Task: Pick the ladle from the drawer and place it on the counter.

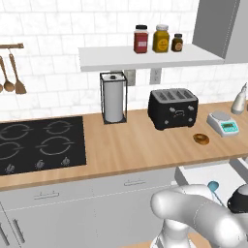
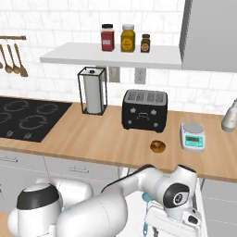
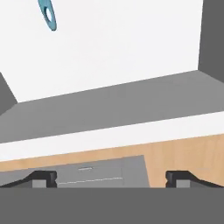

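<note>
The teal-blue ladle (image 1: 213, 186) lies in the open drawer (image 1: 201, 171) under the counter's right part, its thin handle running toward the arm. In the hand view the end of its handle shows at the top left, on the drawer's pale floor (image 3: 122, 52). My gripper (image 3: 111, 178) is open and holds nothing, with its dark fingertips (image 3: 43, 177) far apart and well short of the ladle. In the right base view my hand hangs low in front of the cabinets, and a bit of the ladle (image 2: 147, 199) peeks out beside it. The wooden counter (image 1: 135, 145) carries the black cooktop (image 1: 41, 143).
On the counter stand a paper towel holder (image 1: 114, 98), a black toaster (image 1: 172, 108), a small scale (image 1: 223, 123), a doughnut (image 1: 201, 139) and a bottle (image 1: 239, 99). A shelf with jars (image 1: 150, 55) hangs above. Wooden spoons (image 1: 12, 75) hang at the left.
</note>
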